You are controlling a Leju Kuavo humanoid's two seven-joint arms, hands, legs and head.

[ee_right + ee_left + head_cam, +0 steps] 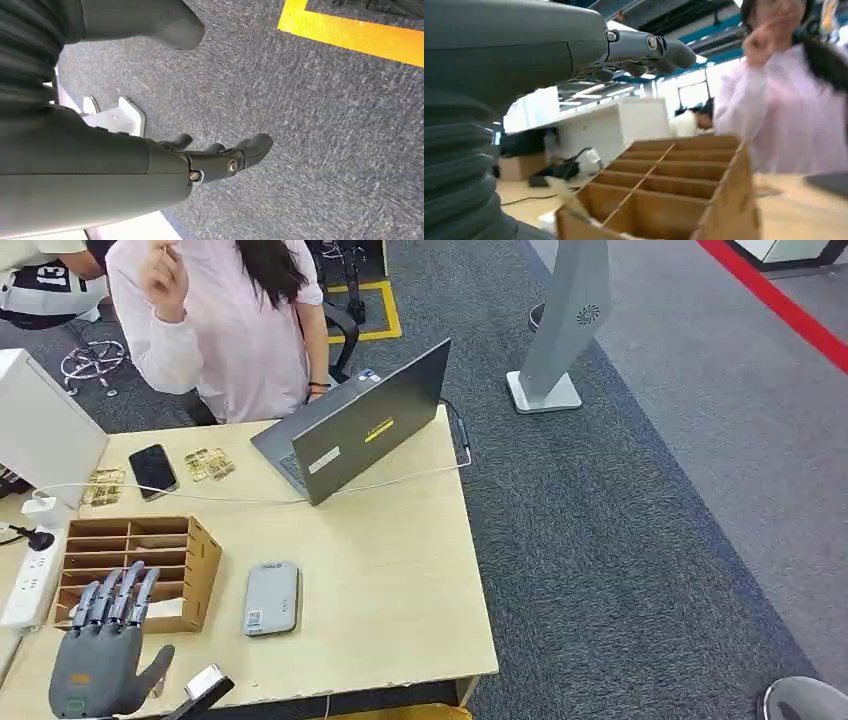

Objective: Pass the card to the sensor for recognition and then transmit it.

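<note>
Left hand [100, 650] over rack [190, 560], fingers apart, nothing held. Right hand [150, 170] above carpet, fingers spread, empty. Sensor [272, 598] beside rack.

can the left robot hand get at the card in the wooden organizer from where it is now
Probably yes. The left robot hand hovers open just over the near end of the wooden organizer, where a white card lies in the front slot, and nothing stands between them.

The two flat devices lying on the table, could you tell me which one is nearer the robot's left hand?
The grey device, beside the wooden organizer, is nearer the left hand. The black phone lies farther back.
</note>
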